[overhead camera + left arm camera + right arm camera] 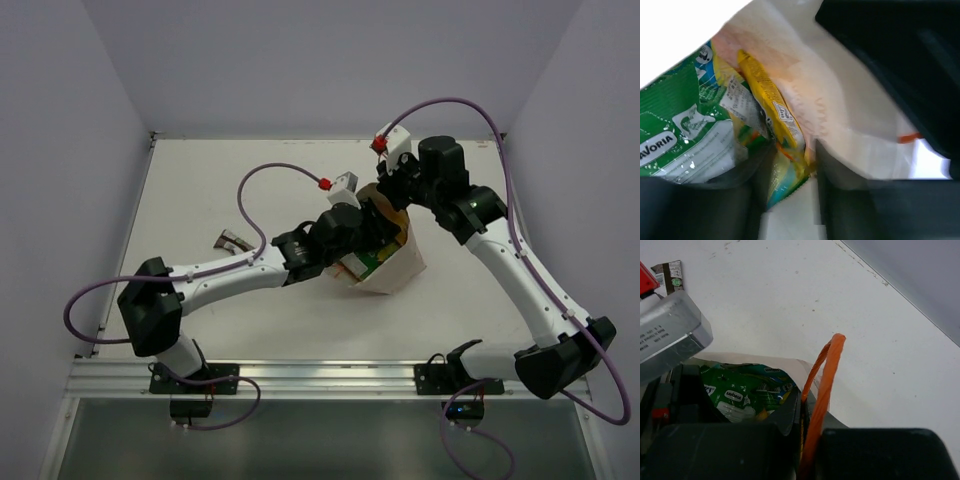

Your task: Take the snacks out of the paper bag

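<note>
White tabletop (250, 180) and pale lilac walls (60, 120) frame your workspace, and the paper bag (402, 270) sits near the middle of it with both arms meeting at its mouth.

Your left gripper (792, 150) is down inside the bag. Its fingers (700, 210) stand apart, one on each side of a yellow packet (767, 95) whose lower end lies between them. You cannot tell from the wrist view whether they are pressing on it or only flanking it. Just to the left of that gripper a green-and-white pouch (680, 135) leans against the yellow one.

Your right gripper (807, 440) is closed on the bag's rim, where the orange string handle (827, 370) runs down between its fingers (the loop arches up just beyond them). The green pouch shows in the opening to this gripper's left.

One brown bar (232, 241) lies flat on the table, well off to the left gripper's left and apart from the bag.
</note>
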Robot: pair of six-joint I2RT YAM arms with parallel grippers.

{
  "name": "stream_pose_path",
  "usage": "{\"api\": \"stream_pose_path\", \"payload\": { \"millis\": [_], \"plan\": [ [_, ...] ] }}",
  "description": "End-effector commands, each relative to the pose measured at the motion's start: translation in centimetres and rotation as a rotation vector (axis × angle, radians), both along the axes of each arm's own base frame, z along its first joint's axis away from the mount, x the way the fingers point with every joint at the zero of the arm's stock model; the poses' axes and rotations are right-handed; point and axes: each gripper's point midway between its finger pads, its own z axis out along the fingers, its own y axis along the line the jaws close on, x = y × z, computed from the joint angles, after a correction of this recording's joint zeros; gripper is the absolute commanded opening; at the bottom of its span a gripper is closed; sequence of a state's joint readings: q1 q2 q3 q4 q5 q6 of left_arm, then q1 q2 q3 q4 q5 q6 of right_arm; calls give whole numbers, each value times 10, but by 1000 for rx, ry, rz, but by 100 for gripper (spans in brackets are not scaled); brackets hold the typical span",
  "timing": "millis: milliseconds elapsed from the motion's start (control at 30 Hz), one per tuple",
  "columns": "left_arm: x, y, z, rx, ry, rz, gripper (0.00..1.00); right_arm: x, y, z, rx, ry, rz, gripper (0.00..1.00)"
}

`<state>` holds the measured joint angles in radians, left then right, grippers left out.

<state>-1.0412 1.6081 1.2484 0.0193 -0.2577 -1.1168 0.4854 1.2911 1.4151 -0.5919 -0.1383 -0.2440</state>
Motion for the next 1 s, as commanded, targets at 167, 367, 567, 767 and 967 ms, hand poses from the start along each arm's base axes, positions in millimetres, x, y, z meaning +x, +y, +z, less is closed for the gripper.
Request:
{"api": "stream_pose_path", "payload": {
  "millis": [167,367,567,767,967],
  "plan": [
    [-2,27,64,-18,-97,36,0,2,-2,74,110,-228,-21,0],
    [-17,143,150,55,-287,196,0,-2,-9,71,102,-242,-40,0],
    [2,254,144,207,-321,407,0,-2,-11,67,101,-237,-51,0],
    [55,282,82,383,-309,438,0,0,-10,66,97,-230,-52,0],
    [126,283,8,465,-255,436,0,2,-6,63,106,-224,-42,0]
  ]
}}
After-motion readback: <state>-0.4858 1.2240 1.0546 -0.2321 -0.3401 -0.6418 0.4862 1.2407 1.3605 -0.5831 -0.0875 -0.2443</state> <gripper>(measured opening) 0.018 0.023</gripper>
